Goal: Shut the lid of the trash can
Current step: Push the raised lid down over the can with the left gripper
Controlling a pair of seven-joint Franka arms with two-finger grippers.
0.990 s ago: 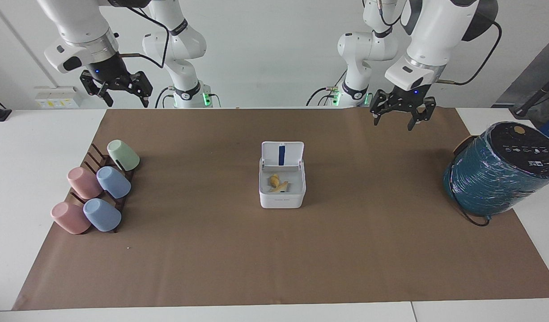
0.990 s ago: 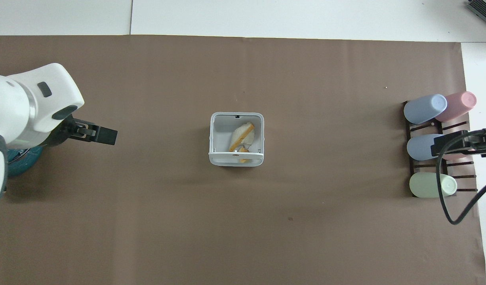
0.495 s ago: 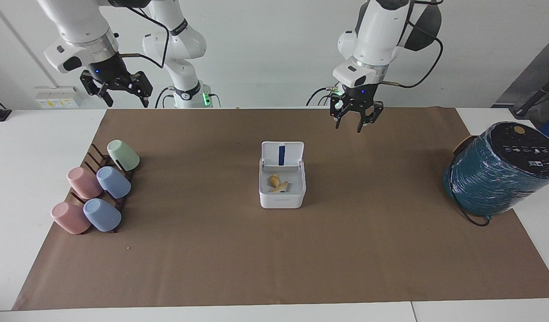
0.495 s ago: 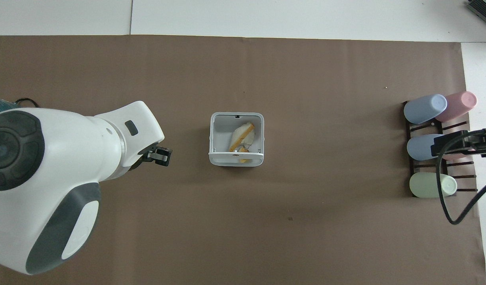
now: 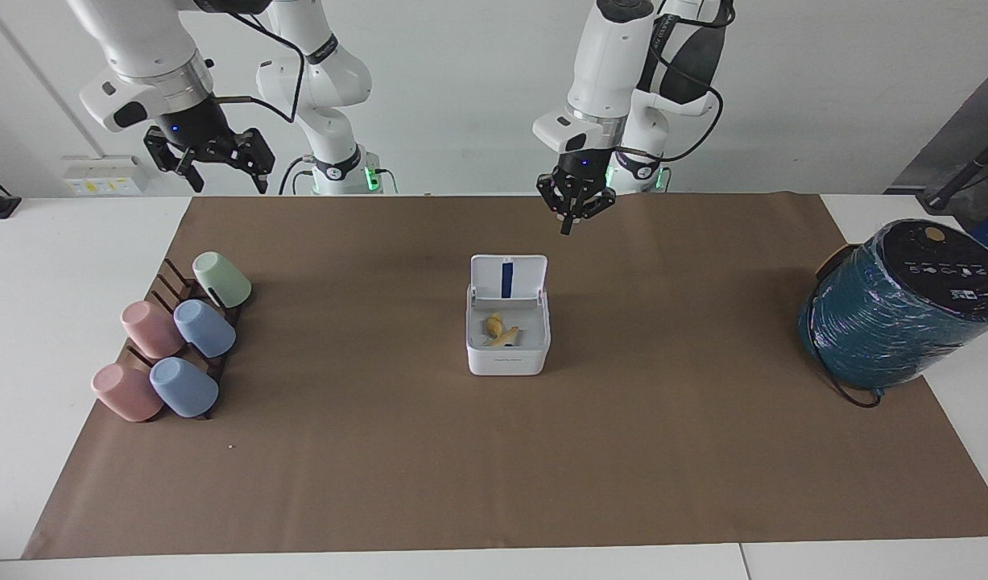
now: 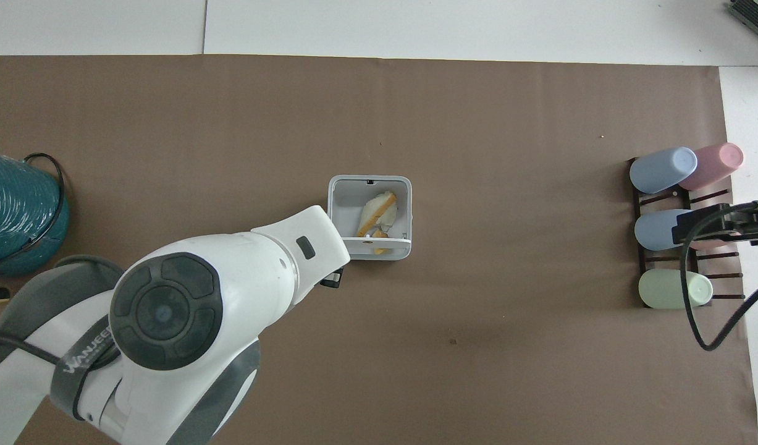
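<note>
Trash can (image 5: 507, 338) mid-mat, scraps inside; lid (image 5: 508, 279) upright on the robot-side edge, blue strip showing. Left gripper (image 5: 575, 211) raised over bare mat toward the left arm's end from the lid, fingers pinched together, touching nothing. Right gripper (image 5: 212, 161) waiting above the cup rack (image 5: 189, 322), fingers spread.

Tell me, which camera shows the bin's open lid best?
The facing view: the lid stands upright, its underside and blue strip plain above the trash can. The overhead view shows it only edge-on, a thin white bar partly covered by the left arm.
</note>
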